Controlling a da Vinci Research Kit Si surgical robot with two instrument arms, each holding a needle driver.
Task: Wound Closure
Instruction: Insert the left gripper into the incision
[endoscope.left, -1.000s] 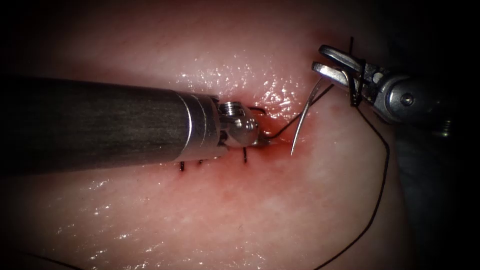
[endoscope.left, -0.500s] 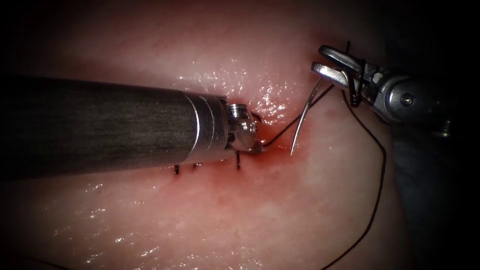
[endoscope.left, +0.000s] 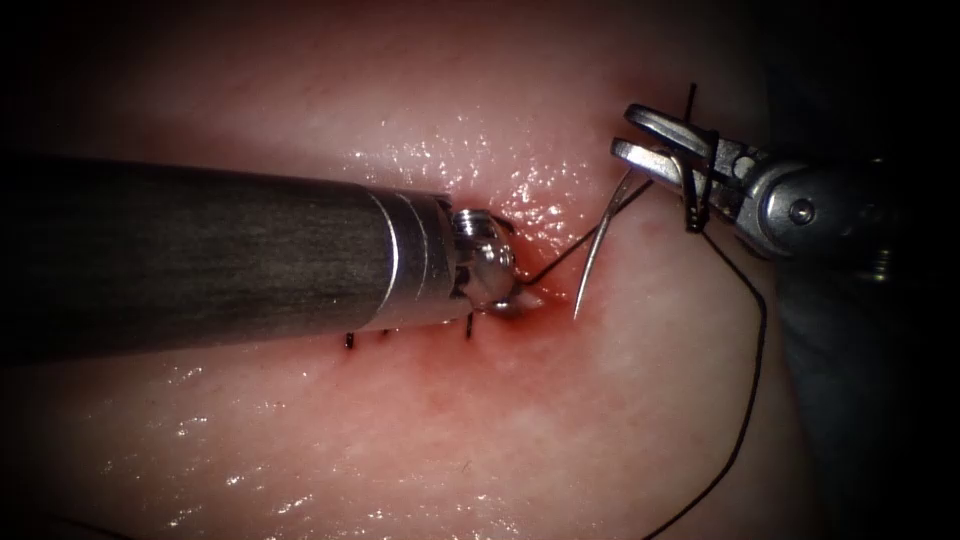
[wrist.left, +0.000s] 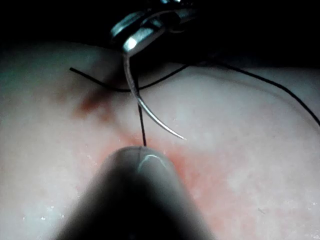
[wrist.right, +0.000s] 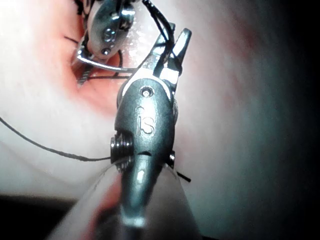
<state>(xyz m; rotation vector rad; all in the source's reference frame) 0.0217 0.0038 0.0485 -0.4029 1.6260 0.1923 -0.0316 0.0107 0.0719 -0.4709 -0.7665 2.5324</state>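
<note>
- At the right tool (endoscope.left: 632, 135): jaws grip the needle (endoscope.left: 598, 237) near its tail; it has shifted left, tip free beside the left tool (endoscope.left: 505, 300).
- Left tool presses on the tissue (endoscope.left: 480, 420); grip unclear.

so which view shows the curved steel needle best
The left wrist view: the curved steel needle shows whole, from the right tool gripping its rear end to its free tip above the tissue. The endoscope view shows it foreshortened; the right wrist view shows a partly hidden stretch.

I see three short black cut ends of thread (endoscope.left: 349, 340) in a row, thin red fluid (endoscope.left: 450, 370) around them, and a dark blue-grey backdrop (endoscope.left: 870, 400) at right.
</note>
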